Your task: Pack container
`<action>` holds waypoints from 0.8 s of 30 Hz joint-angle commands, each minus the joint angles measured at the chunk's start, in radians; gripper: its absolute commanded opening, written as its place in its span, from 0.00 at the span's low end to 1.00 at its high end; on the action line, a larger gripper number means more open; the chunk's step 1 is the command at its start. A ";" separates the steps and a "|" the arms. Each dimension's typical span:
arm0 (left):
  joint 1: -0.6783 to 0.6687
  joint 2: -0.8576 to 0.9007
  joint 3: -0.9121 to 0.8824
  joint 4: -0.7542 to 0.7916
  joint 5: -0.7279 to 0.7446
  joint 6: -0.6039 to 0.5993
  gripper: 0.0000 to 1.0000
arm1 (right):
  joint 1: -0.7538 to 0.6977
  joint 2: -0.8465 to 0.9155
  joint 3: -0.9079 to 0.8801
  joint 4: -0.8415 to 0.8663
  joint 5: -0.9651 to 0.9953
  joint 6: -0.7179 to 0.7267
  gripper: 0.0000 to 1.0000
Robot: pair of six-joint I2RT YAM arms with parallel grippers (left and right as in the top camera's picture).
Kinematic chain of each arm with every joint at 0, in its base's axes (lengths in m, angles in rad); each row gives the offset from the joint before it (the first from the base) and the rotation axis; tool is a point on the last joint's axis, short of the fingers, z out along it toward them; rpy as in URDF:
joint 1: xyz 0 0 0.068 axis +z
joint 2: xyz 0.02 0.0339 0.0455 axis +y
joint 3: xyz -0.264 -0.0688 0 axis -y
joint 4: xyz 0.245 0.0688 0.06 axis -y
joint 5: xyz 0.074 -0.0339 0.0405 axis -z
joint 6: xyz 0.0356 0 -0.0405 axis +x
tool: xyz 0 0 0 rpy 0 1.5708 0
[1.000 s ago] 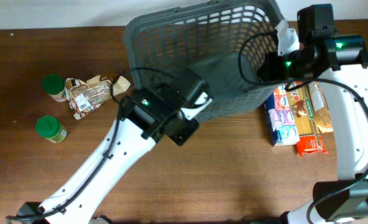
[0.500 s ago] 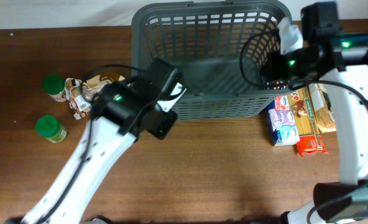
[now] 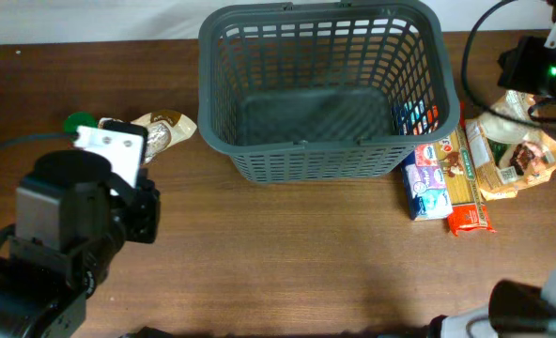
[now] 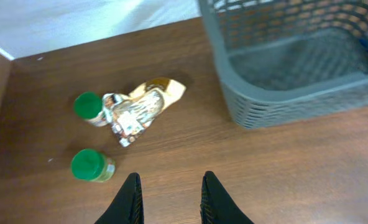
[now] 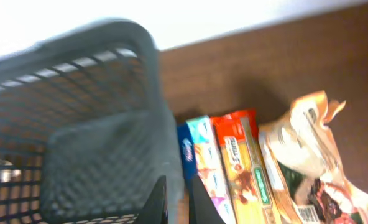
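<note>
The dark grey plastic basket [image 3: 316, 161] stands upright at the far middle of the brown table [image 3: 306, 246], rectangular with rounded corners (slotted lattice sides under a solid rim), one long side facing front, mouth open upward, its meshed floor in plain view.

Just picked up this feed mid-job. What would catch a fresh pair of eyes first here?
The big grey basket sits at the back middle of the table, its floor bare. Groceries lie outside it on both sides: cartons and a crinkly bag by its right wall, two green-lidded jars and a foil packet off to its left. The left gripper hangs open and empty near the jars.
</note>
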 commanded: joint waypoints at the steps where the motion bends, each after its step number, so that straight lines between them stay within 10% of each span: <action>1: 0.043 0.005 0.004 -0.004 -0.018 -0.013 0.14 | -0.007 0.088 -0.040 -0.002 0.024 0.014 0.04; 24: 0.056 0.005 0.003 -0.098 -0.021 -0.013 0.13 | 0.156 0.312 -0.043 0.127 -0.100 0.058 0.04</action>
